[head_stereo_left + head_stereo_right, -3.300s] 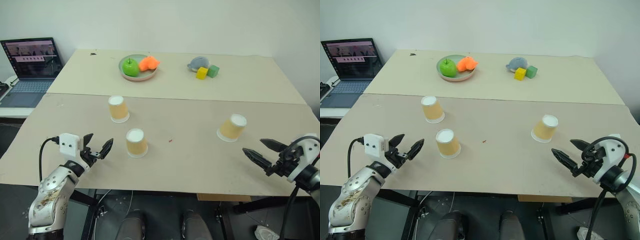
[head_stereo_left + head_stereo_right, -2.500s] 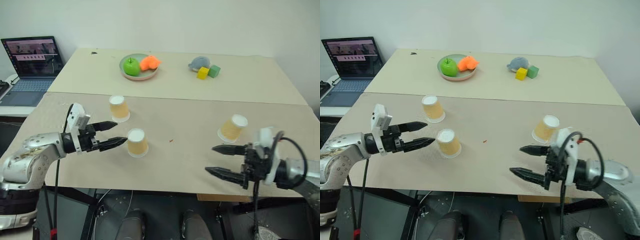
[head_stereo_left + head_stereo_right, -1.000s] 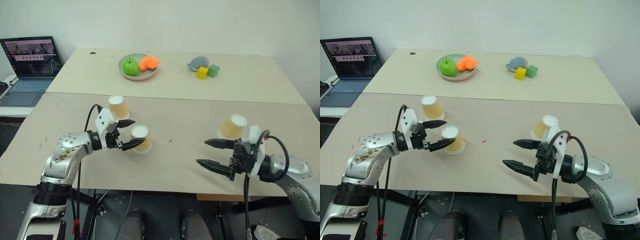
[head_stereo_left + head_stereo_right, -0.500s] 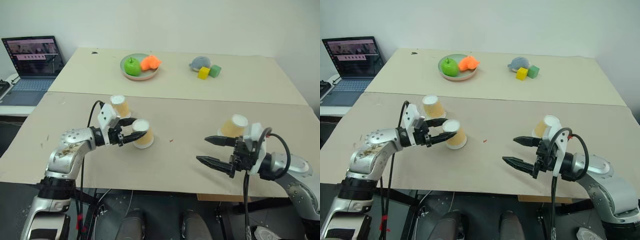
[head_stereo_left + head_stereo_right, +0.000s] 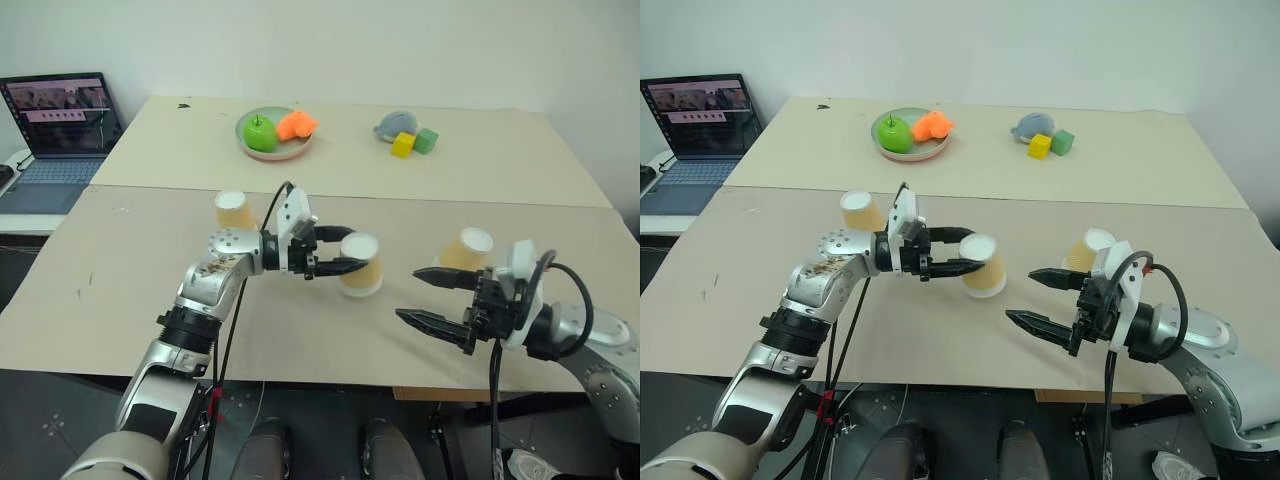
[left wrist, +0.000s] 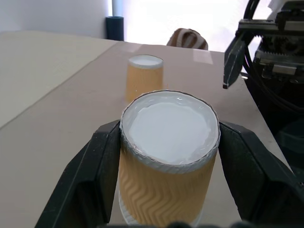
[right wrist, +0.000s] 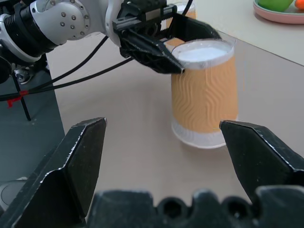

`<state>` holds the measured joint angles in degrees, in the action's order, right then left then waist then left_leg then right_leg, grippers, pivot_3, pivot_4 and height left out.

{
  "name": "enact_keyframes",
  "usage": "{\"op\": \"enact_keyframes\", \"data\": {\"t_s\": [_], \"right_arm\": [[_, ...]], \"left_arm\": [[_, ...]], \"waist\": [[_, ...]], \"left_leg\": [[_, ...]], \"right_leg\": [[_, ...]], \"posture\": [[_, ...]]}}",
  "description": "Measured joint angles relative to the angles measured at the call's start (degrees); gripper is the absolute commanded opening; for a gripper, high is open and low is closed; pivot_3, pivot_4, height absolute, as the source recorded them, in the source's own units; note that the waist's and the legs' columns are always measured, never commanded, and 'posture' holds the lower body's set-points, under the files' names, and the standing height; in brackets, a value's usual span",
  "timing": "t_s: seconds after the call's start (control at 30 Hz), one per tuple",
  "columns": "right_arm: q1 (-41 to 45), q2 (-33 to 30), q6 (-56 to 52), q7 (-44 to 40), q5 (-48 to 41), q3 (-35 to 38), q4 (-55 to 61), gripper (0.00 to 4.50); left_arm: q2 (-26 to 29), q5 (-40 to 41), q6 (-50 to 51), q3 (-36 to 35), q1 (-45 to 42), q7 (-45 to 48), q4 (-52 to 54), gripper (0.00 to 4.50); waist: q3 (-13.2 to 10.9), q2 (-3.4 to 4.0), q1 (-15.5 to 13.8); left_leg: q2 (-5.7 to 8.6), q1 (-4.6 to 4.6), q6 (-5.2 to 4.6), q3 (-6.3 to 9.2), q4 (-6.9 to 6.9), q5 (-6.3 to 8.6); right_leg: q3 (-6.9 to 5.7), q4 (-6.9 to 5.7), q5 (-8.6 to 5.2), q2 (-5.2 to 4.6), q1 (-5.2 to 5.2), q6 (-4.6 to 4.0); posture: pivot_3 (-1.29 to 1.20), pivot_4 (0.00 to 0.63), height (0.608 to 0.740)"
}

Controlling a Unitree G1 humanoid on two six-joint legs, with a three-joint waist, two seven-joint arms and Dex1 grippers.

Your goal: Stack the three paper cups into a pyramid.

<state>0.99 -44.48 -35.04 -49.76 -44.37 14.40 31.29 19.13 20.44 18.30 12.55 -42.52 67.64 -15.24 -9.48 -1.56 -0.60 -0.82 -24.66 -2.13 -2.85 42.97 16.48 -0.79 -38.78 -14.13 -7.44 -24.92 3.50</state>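
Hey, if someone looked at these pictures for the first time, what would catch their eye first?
Probably the left hand in mid-table, shut on an upside-down paper cup. Close to its right, the right hand hangs open just in front of a second cup, with a third cup behind the left arm. At the far side sits a plate holding a bright green apple.

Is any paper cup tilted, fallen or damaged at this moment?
Nothing stands out. All three cups sit upside down and look intact: one in the left gripper, one near the right gripper, one behind the left arm.
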Motion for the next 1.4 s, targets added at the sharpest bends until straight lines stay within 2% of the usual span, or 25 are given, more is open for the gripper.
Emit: {"op": "enact_keyframes", "data": {"t_s": [0.4, 0.73, 0.77, 0.8, 0.83, 0.87, 0.9, 1.17, 1.3, 1.4], "right_arm": [[-2.62, -0.04, -0.41, 3.41, -2.02, 2.53, 3.32, 4.50], [-3.09, -0.04, -0.42, 4.10, -3.00, 2.58, 3.56, 4.50], [-3.26, -0.04, -0.42, 4.16, -3.11, 2.58, 3.57, 4.50], [-3.41, -0.04, -0.42, 4.18, -3.14, 2.59, 3.57, 4.50], [-3.53, -0.04, -0.42, 4.20, -3.16, 2.60, 3.57, 4.50], [-3.53, -0.05, -0.42, 4.21, -3.22, 2.63, 3.57, 4.50], [-3.53, -0.07, -0.42, 4.22, -3.34, 2.73, 3.57, 4.50], [-3.24, -0.45, -0.42, 4.20, -3.66, 2.94, 3.47, 4.50], [-2.23, -0.60, -0.41, 3.99, -3.71, 2.90, 3.14, 4.50], [-2.00, -0.63, -0.41, 3.72, -3.67, 2.70, 2.99, 4.50]], "left_arm": [[-5.69, -6.05, -13.06, 0.36, -7.04, 0.41, -18.74, 3.03], [-7.39, -7.92, -17.04, -0.93, -9.39, 0.91, -24.19, 3.03], [-7.41, -8.16, -17.05, -0.92, -9.39, 1.07, -24.21, 3.03], [-7.42, -8.39, -17.05, -0.92, -9.39, 1.14, -24.23, 3.66], [-7.38, -8.72, -17.00, -0.92, -9.37, 1.54, -24.24, 3.75], [-7.36, -9.06, -17.07, -0.91, -9.35, 1.60, -24.24, 4.29], [-7.31, -9.42, -17.27, -0.91, -9.31, 1.39, -24.25, 4.41], [-7.31, -9.48, -18.56, -4.21, -9.26, -2.85, -23.15, 4.41], [-7.34, -5.33, -13.77, -9.50, -8.62, -8.85, -12.57, 4.41], [-8.49, -3.63, -8.67, -14.23, -6.83, -19.62, -3.43, 4.41]], "waist": [[-0.02, -0.04, -0.14], [-0.02, -0.04, -0.07], [-0.02, -0.04, -0.07], [-0.02, -0.04, -0.08], [-0.02, -0.04, -0.07], [-0.02, -0.04, -0.07], [-0.02, -0.04, -0.07], [-0.02, -0.04, -0.06], [-0.03, -0.05, -0.05], [-0.03, -0.05, -0.04]], "left_leg": [[0.02, -0.07, -0.03, 0.02, 0.02, 0.01], [0.00, -0.07, -0.04, 0.02, 0.01, 0.02], [0.01, -0.07, -0.04, 0.02, 0.01, 0.02], [0.00, -0.07, -0.04, 0.02, 0.01, 0.03], [0.01, -0.08, -0.04, 0.02, 0.01, 0.03], [0.01, -0.08, -0.05, 0.02, 0.01, 0.03], [0.01, -0.08, -0.04, 0.02, 0.01, 0.03], [-0.01, -0.08, -0.04, 0.03, 0.01, 0.03], [-0.02, -0.14, -0.04, 0.05, 0.01, 0.02], [-0.06, -0.12, -0.04, 0.07, 0.01, 0.02]], "right_leg": [[-0.02, 0.08, 0.01, 0.00, -0.01, 0.01], [-0.02, 0.07, 0.01, 0.00, -0.02, 0.01], [-0.01, 0.07, 0.01, 0.00, -0.02, 0.01], [-0.02, 0.07, 0.01, 0.00, -0.02, 0.01], [-0.01, 0.08, 0.01, 0.00, -0.02, 0.01], [-0.01, 0.08, 0.01, 0.00, -0.02, 0.01], [-0.01, 0.08, 0.01, 0.00, -0.02, 0.01], [-0.01, 0.08, 0.01, 0.00, -0.03, 0.02], [0.00, 0.06, 0.02, 0.00, -0.09, 0.02], [0.03, 0.07, 0.02, -0.01, -0.07, 0.02]], "posture": [[0.00, 0.150, 0.678], [0.00, 0.150, 0.678], [0.00, 0.150, 0.678], [0.00, 0.150, 0.678], [0.00, 0.150, 0.678], [0.00, 0.150, 0.678], [0.00, 0.150, 0.678], [0.00, 0.150, 0.678], [0.00, 0.150, 0.678], [0.00, 0.150, 0.678]]}}
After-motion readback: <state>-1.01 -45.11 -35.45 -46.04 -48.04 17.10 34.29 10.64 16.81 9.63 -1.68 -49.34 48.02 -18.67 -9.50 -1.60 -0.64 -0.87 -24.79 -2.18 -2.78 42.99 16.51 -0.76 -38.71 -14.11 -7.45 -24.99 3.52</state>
